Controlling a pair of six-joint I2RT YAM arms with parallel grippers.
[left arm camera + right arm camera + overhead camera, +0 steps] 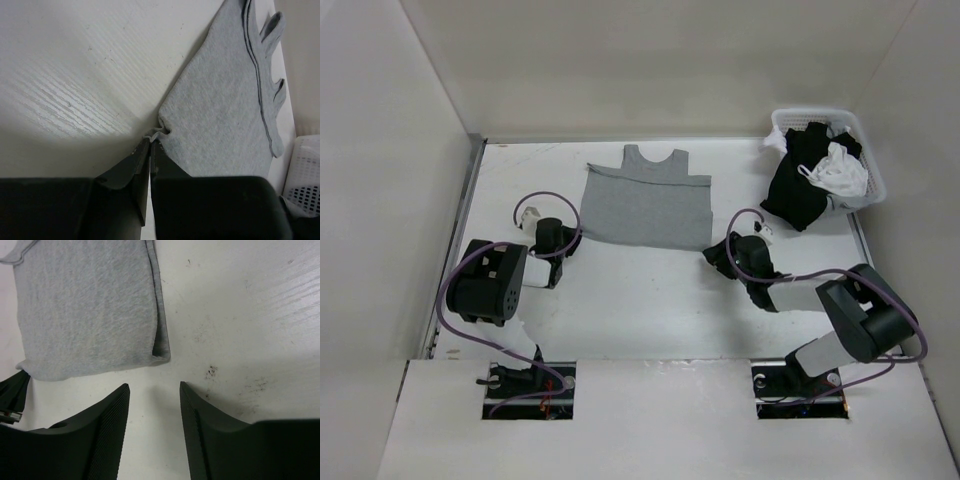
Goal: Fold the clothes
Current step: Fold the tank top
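No text, label, brand, number or sign could be read in any of the views.
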